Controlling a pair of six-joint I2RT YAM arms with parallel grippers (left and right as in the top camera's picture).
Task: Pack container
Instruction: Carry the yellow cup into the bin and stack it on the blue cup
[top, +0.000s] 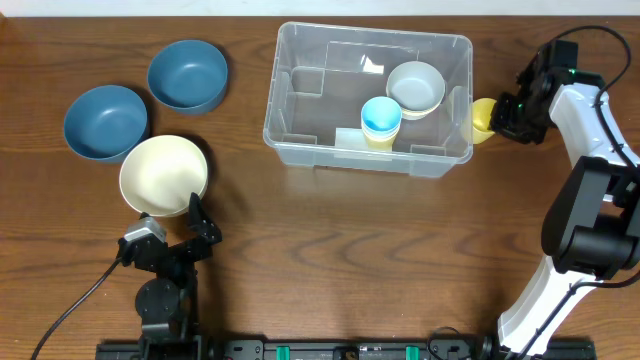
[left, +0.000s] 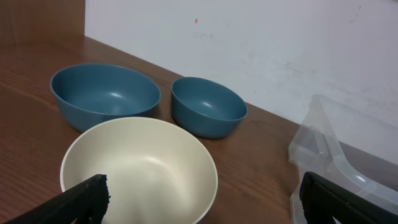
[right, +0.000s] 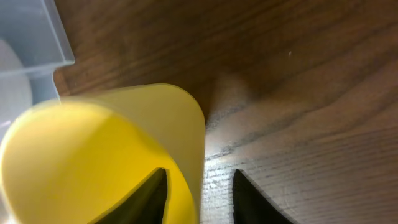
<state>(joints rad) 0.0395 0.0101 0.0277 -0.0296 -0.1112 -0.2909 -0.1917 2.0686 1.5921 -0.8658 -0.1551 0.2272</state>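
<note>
Pinching a smooth yellow cup's (right: 106, 155) thin wall, the right gripper (right: 199, 186) is nearly closed. Left gripper (left: 202, 199) gapes wide over a glossy cream bowl (left: 140, 168).

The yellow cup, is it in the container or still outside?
Outside. The yellow cup sits past the container's right wall, over bare wood, with the right gripper at its rim.

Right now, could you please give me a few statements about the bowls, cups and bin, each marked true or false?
1. The right gripper has a finger inside the yellow cup. True.
2. The yellow cup is inside the bin. False: it is outside, by the bin's right wall.
3. The cream bowl lies in front of the left gripper. True.
4. Both blue bowls are in the bin. False: the left blue bowl and the other blue bowl sit on the table.
</note>
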